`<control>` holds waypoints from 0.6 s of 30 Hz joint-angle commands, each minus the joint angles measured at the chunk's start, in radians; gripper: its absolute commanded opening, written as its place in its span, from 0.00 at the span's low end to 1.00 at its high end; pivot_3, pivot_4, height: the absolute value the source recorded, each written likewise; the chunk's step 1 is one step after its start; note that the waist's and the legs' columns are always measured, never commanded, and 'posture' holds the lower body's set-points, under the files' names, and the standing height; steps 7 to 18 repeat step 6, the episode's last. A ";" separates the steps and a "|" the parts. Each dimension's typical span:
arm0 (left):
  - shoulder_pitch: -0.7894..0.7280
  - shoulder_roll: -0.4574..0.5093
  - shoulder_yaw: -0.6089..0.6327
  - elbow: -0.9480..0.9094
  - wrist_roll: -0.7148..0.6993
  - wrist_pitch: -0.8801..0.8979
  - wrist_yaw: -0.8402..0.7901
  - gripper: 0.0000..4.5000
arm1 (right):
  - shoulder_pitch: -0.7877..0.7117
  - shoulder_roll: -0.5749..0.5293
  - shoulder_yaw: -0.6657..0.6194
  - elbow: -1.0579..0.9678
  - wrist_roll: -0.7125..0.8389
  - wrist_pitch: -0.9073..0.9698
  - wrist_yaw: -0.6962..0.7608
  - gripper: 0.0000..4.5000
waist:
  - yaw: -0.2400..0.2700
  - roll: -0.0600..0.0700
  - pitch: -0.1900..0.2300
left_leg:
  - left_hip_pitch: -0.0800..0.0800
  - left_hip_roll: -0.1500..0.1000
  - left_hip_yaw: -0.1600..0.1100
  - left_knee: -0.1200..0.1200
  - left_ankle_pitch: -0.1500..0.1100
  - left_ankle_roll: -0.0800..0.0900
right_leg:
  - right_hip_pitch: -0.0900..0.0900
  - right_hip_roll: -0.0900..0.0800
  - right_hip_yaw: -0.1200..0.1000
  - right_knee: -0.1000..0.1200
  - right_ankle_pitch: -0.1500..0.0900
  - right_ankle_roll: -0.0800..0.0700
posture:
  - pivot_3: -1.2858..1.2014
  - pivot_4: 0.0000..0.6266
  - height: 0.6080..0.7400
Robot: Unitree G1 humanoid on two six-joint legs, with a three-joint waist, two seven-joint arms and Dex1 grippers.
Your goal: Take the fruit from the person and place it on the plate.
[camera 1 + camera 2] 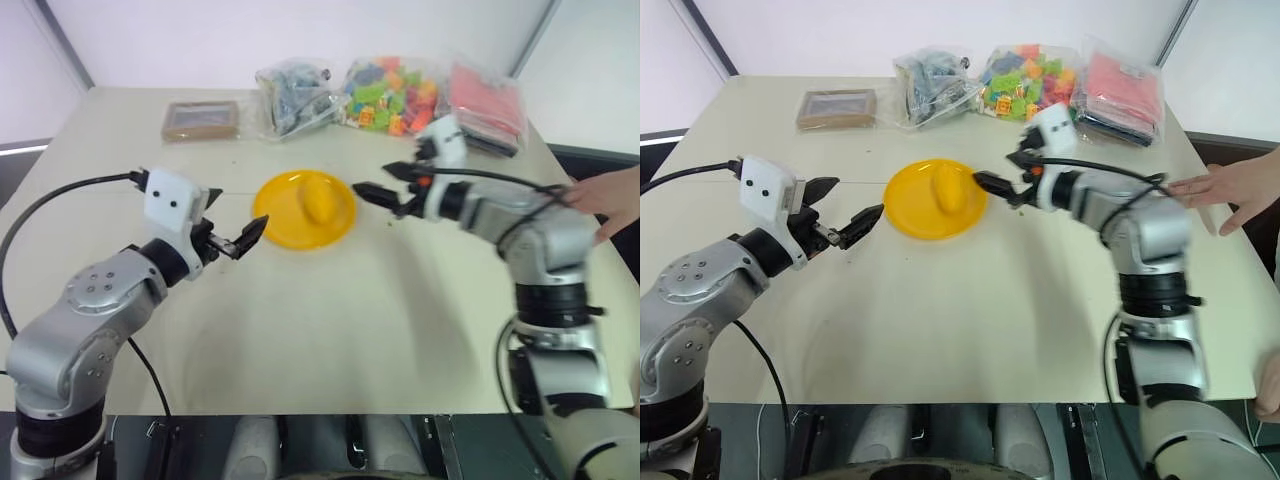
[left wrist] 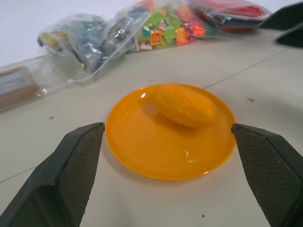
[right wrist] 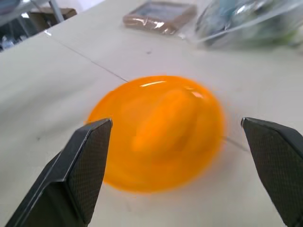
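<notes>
Yellow plate [image 1: 285, 222] sits mid-table w/ the fruit [image 1: 322, 198] lying on it, toward its right side. Right gripper [image 1: 383, 184] hangs just right of the plate, fingers spread wide, nothing in them. Left gripper [image 1: 236, 231] hovers just left of the plate, also spread & empty. Person's hand [image 1: 610, 197] rests at the table's right edge. Bags of bricks [image 1: 390, 93] lie behind the plate.

Fruit [image 1: 322, 198] lying on plate [image 1: 280, 218] mid-surface [image 1: 300, 330]; left tool [image 1: 243, 237] and right tool [image 1: 386, 183] spread wide either side, empty.
</notes>
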 commanded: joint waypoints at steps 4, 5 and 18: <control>-0.006 0.024 0.044 -0.002 -0.006 -0.038 -0.037 1.00 | 0.091 -0.188 -0.174 -0.095 0.109 -0.044 0.175 0.99 | -0.003 0.000 0.000 | 0.001 0.000 0.000 0.000 0.000 0.000 | 0.000 0.001 0.000 0.000 0.000 0.000 | 0.52 0.24 0.93; -0.007 0.023 0.046 -0.001 -0.007 -0.038 -0.039 1.00 | 0.100 -0.198 -0.183 -0.098 0.120 -0.034 0.179 0.99 | -0.002 0.000 0.000 | 0.001 0.001 0.000 0.000 0.000 0.000 | 0.000 0.001 0.001 0.000 0.000 0.000 | 0.52 0.24 0.93; -0.009 0.022 0.047 0.003 -0.006 -0.039 -0.040 1.00 | 0.109 -0.203 -0.189 -0.103 0.128 -0.031 0.180 0.99 | -0.002 0.000 0.000 | 0.001 0.001 0.000 0.000 0.000 0.000 | 0.000 0.001 0.001 0.000 0.000 0.000 | 0.52 0.24 0.93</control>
